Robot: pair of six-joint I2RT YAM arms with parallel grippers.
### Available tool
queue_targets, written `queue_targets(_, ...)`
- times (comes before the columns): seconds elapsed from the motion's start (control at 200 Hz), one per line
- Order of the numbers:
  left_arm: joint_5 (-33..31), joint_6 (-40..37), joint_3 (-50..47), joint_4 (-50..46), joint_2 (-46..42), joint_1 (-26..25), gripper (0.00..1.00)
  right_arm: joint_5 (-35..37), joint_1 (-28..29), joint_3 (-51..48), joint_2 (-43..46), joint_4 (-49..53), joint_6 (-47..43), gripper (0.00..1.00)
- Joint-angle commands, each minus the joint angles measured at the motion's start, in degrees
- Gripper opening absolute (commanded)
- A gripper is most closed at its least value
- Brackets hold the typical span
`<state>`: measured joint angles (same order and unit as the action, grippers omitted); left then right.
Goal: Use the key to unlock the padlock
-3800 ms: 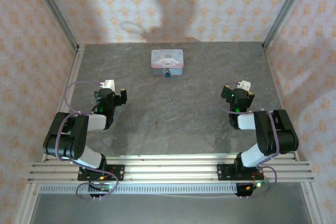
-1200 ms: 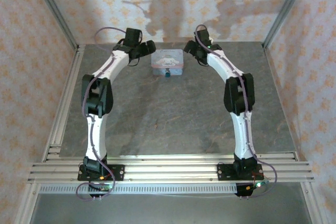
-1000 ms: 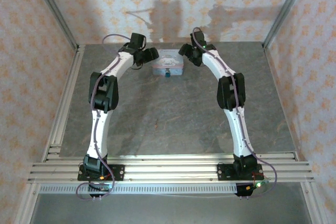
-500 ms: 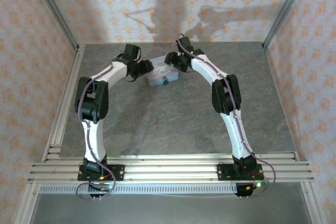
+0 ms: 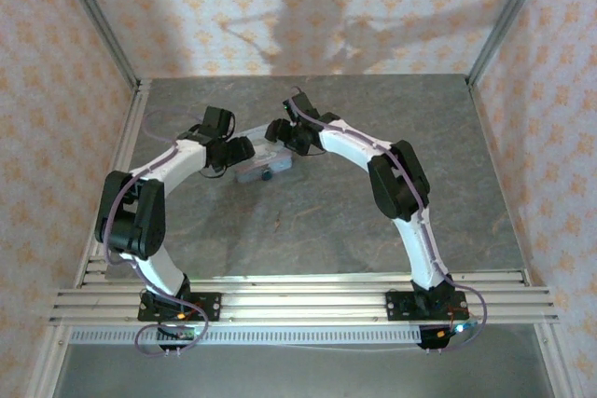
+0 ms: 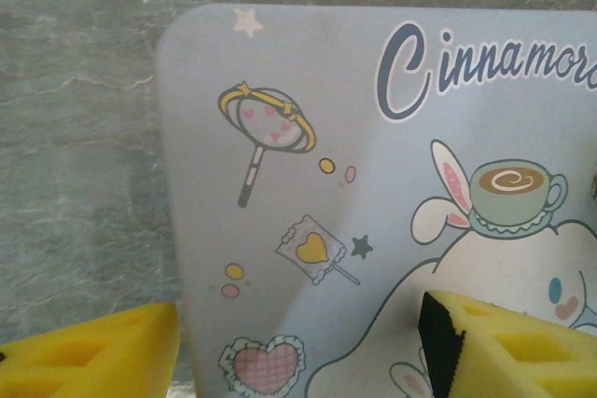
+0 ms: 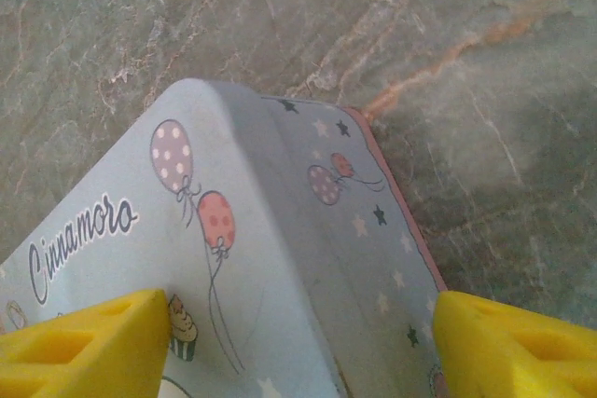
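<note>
Big gray counter [image 5: 308, 221] across the whole top view. Cartoon tin [image 5: 252, 170] a bit left of the middle. Left gripper [image 6: 298, 351] and right gripper [image 7: 298, 342] over the tin's two ends, yellow fingers spread wide apart. Tiny blue padlock [image 5: 266, 175] at the tin's lower edge.

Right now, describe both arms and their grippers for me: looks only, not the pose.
The left arm and the right arm both have rounded white shells with black joints, and a thin lilac cable loops along each. The left gripper and the right gripper carry blocky yellow fingers with hollow cut-outs. One left finger has a black strip on its inner edge.
</note>
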<state>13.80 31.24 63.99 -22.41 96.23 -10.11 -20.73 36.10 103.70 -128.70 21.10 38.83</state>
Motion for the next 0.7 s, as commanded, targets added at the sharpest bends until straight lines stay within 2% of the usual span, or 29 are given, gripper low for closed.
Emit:
queue_targets(0.0,-4.6,-3.1,-0.9,-3.5,-3.7,0.8,0.72,3.9,0.0,-2.1,2.0,5.6,1.5,0.77)
queue_targets(0.245,-8.3,-5.8,-2.2,-12.6,-14.3,1.1,0.76,5.0,-1.8,-0.6,9.9,11.8,-1.6,0.84)
queue_targets(0.435,-5.3,-3.8,-10.7,-16.3,-24.1,-1.1,0.76,6.0,-1.9,-12.6,19.6,9.5,-1.7,0.85)
queue_targets(0.55,-3.5,-1.0,-16.7,-14.5,-28.0,-6.2,0.75,5.9,-1.7,-20.1,23.7,7.5,-0.5,0.85)
queue_targets(0.696,-0.6,5.3,-21.7,-4.9,-28.0,-15.9,0.69,7.7,0.7,-28.6,28.5,5.5,1.3,0.85)
